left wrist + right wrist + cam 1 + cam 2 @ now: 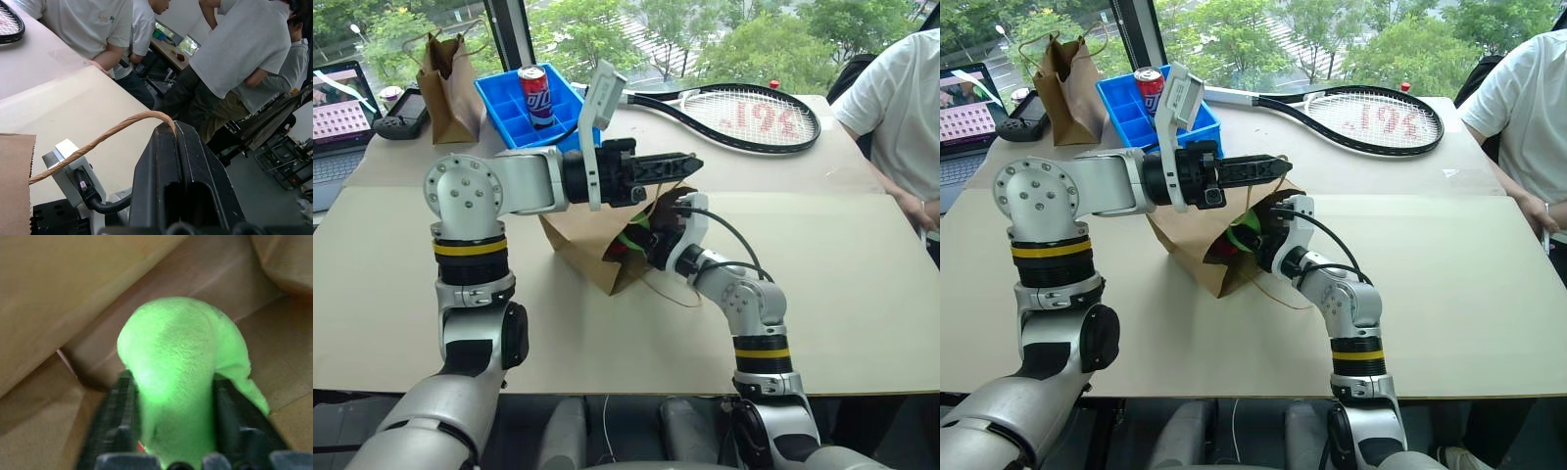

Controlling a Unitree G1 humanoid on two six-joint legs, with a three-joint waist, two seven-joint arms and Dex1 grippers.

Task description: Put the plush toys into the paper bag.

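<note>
Two plush toys sit at the mouth of the paper bag (592, 245), which lies on its side on the tan table (842, 294), its long axis running from its closed bottom at the robot's left toward the opening that faces the robot's right arm. The light-green plush toy (183, 362) is between the two black fingers of the right gripper (176, 431), which stand spread to either side of it and press its soft body; the toy's rounded end points ahead into the brown interior of the bag. In the head views that gripper (1258, 240) is pushed into the bag's opening, and beside the green there is a patch of red, the chili plush toy (1224, 247), already inside the mouth.

The left gripper (171, 147) reaches level across above the bag, its fingers clamped tight together on one tan twisted-cord handle (112, 132), pulling the upper edge of the opening up.

Behind the bag stands a blue compartment tray (509, 108) with a red drinks can (535, 96) upright in it; the can's lettering cannot be read. A tennis racket (744, 116) lies further back with a red mark painted on its strings, not legible. A smaller crumpled brown bag (450, 83) stands at the far left, near a laptop (337, 113). A person in a white shirt (901, 108) sits at the table's right edge.
</note>
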